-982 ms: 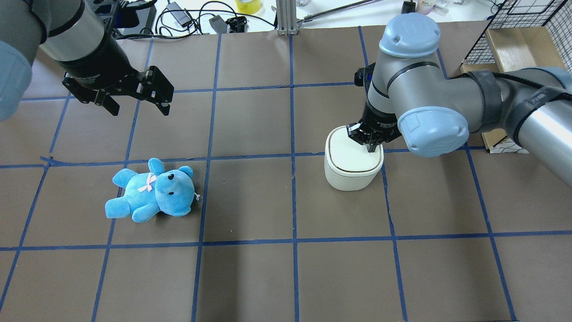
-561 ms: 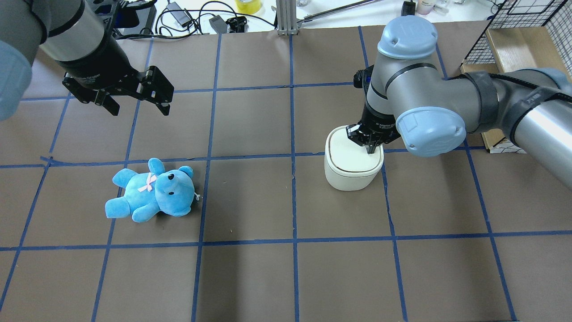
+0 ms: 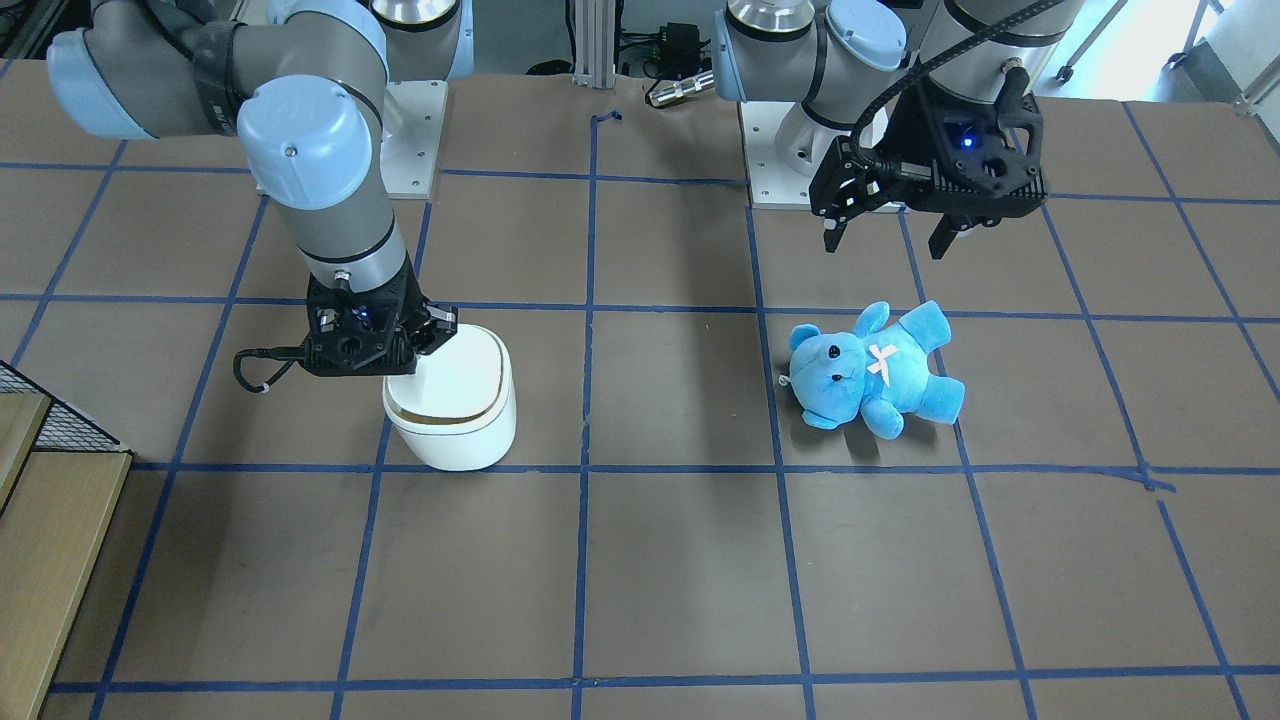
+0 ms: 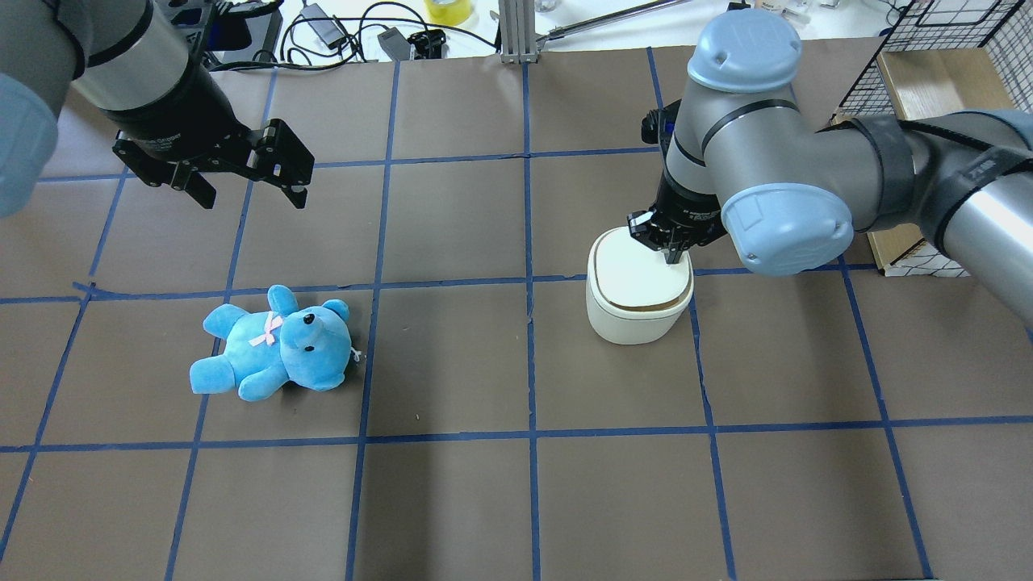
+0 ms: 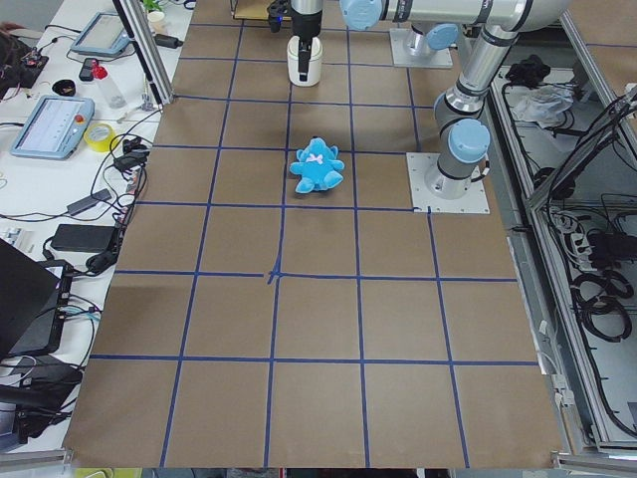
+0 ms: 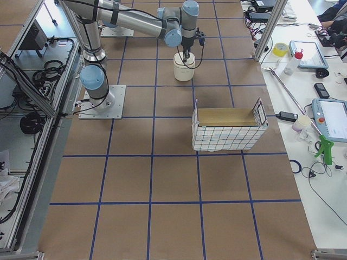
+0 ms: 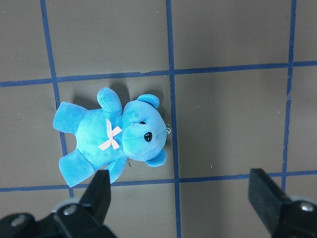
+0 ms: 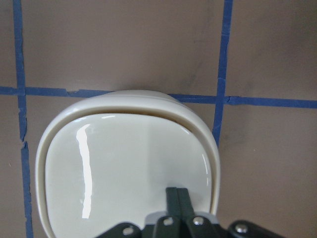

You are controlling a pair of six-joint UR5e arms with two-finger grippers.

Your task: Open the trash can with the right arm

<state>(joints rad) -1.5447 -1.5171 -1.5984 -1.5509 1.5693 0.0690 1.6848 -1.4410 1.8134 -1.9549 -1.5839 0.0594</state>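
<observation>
The white trash can [image 4: 633,311] stands on the brown table, right of centre, and also shows in the front view [image 3: 455,440] and the right wrist view [image 8: 124,163]. Its lid is down, with a thin dark gap along the far edge in the wrist view. My right gripper [image 4: 671,258] is shut, pointing straight down, its tips touching the lid near the right rim [image 8: 177,196]. My left gripper [image 4: 250,190] is open and empty, hovering beyond the blue plush bear [image 4: 274,343], which lies below it in the left wrist view [image 7: 116,139].
A wire-mesh basket with a cardboard box [image 4: 928,73] stands at the table's far right, close behind my right arm; it also shows in the exterior right view [image 6: 227,127]. Cables and small devices [image 4: 339,32] lie along the far edge.
My right gripper has shifted slightly toward the far side of the lid, still shut and touching it. The gold seam on the can's near side looks a little wider. The left arm is still.
</observation>
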